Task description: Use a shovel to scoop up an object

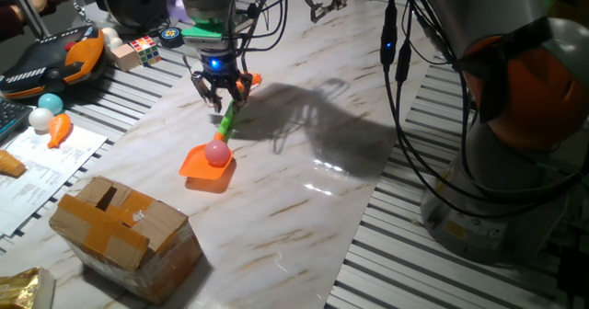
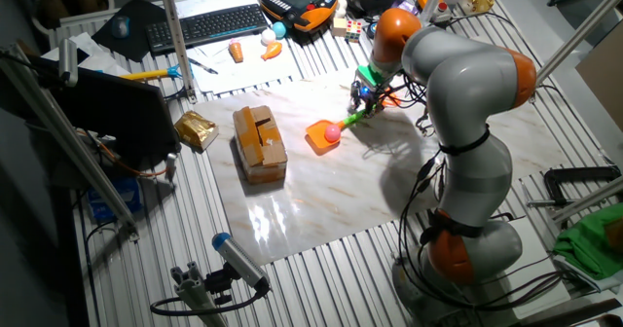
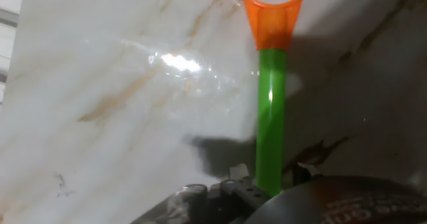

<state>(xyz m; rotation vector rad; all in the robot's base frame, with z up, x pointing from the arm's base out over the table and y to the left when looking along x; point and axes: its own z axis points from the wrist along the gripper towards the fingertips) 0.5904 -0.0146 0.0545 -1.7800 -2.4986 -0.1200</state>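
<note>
One fixed view close and low across the white marble tabletop, other fixed view high and far, both sharing it, hand view looking straight down.

A marble-look board w/ brown veins lies on a slatted metal table; a bright glare patch shows on the board near its front edge. A taped cardboard box sits on the board, a gold foil packet just beside it at the board's edge. Along the far side: black keyboard, papers, an orange-and-black pendant, a puzzle cube, white ball and teal ball touching. Aluminium frame posts rise at the table edge. Green cloth lies at one side.
</note>
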